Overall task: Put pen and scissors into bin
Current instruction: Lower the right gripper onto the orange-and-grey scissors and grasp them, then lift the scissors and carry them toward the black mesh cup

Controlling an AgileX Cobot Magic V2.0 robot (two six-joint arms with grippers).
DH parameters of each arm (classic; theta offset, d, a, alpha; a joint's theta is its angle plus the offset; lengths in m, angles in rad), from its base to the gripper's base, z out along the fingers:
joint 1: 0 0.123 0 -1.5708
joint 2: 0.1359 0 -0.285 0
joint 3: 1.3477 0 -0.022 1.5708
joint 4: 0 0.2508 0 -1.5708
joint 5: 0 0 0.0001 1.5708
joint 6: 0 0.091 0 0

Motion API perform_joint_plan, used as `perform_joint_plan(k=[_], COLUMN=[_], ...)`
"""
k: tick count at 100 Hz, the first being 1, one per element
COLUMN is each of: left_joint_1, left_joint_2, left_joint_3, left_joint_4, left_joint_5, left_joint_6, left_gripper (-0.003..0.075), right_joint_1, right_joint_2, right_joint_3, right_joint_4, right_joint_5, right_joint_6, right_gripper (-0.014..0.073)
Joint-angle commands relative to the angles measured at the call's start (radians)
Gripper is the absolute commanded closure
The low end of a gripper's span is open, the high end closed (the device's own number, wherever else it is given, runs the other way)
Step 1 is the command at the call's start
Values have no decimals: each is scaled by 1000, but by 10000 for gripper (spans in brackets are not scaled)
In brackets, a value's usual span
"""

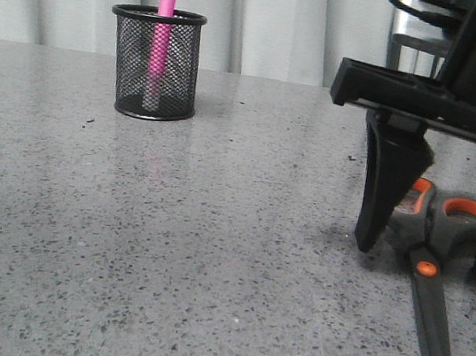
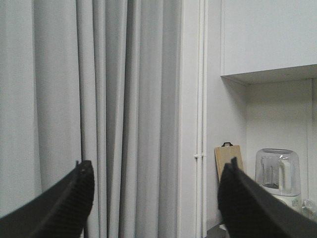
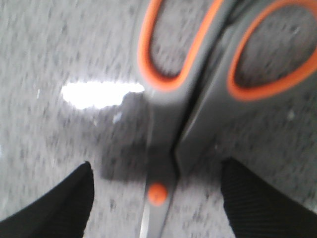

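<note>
Grey speckled desk: pink pen upright in mesh bin; scissors flat between right gripper fingers, spread, untouching. Left gripper spread, empty.

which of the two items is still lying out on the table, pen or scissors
The scissors lie flat on the table, between the open right hand's fingers. The pink pen stands upright inside the mesh bin.
</note>
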Motion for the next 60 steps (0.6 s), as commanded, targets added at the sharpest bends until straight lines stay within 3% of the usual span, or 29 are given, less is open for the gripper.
perform_joint_plan(k=[1,30,49,60], left_joint_1=[-9,-9,-9,-9], left_joint_2=[-18,-39,-39,-39], left_joint_3=[-13,0,0,0], left_joint_4=[-24,-24,-24,-24], left_joint_5=[7,7,7,7], left_joint_6=[-6,-6,-6,-6], left_gripper=[239,239,239,239], right_joint_1=[-3,-15,-15,-15], right_joint_2=[-19,64,137,170], right_joint_3=[-18,-20,-20,-20], right_joint_4=[-65,-114,-114,-114], right_joint_5=[-60,-95,-86,-84], right_joint_6=[61,91,91,78], right_gripper=[109,134,377,470])
